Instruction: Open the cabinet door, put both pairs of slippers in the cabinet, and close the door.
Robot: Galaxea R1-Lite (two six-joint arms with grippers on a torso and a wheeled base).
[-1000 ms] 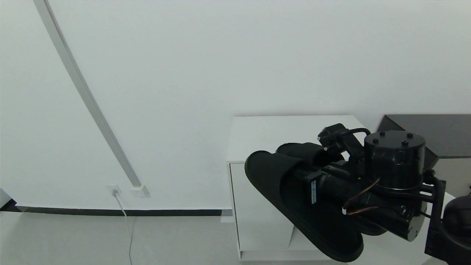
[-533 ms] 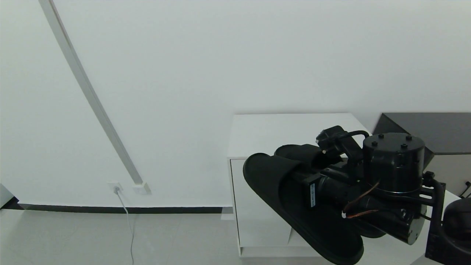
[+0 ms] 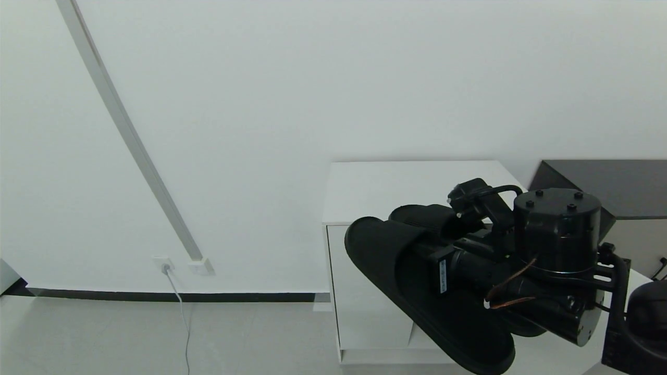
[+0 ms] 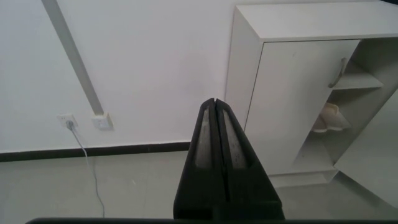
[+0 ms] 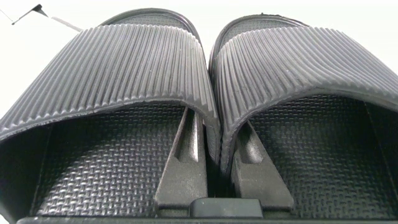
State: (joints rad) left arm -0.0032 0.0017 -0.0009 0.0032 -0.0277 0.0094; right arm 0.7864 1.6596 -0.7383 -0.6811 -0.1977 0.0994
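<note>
right gripper [image 5: 216, 127] clamps the black slippers [image 5: 143, 68] by their two adjoining strap edges, so the pair carries as one | held near, in front of the white cabinet [image 3: 406, 182] at right, door [image 4: 298, 106] open for loading | left gripper [image 4: 215, 112] fingers pressed together, empty

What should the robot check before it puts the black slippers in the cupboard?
1. Grip on the black slippers: ok. The right gripper pinches the inner edges of both straps together.
2. Cabinet door open: ok. It is swung aside and the shelves show.
3. Other pair put away: ok. The pale slippers lie on a lower shelf inside.
4. Free spot for the black pair: cannot tell. The upper shelf looks bare, but only part of the inside shows.
5. Left gripper out of the way: ok. It is shut, holds nothing and is apart from the cabinet.
</note>
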